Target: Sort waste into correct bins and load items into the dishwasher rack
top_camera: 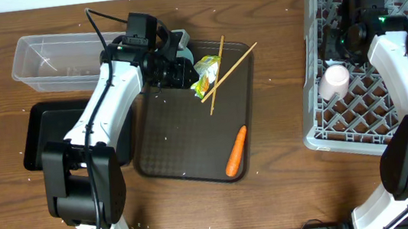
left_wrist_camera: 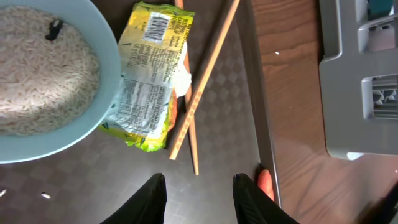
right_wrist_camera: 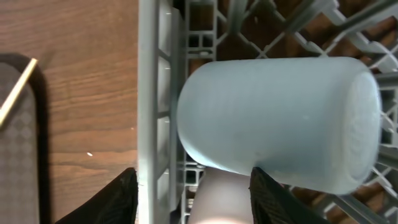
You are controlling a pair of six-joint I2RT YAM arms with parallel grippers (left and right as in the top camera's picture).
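Lying toward the top edge of the dark brown serving tray: crumpled wrapper, against the pale blue bowl on one side and the crossed wooden chopsticks on the other, with one stick tip overhanging the tray's right edge. Orange carrot: near the tray's bottom right corner, well apart from the rest. Left gripper: over the tray's top left corner, short of the wrapper, fingers parted with nothing between them. Clear tub: top left corner of the table. Black tray: below the tub, at the left edge. A strip of bare wood separates the serving tray's right edge from the grey rack at the table's right edge. Light blue cup: on its side just inside the rack's left wall, pink cup beside it. Right gripper: fingers wide apart over the rack, clamped on nothing; the pink cup shows between them.
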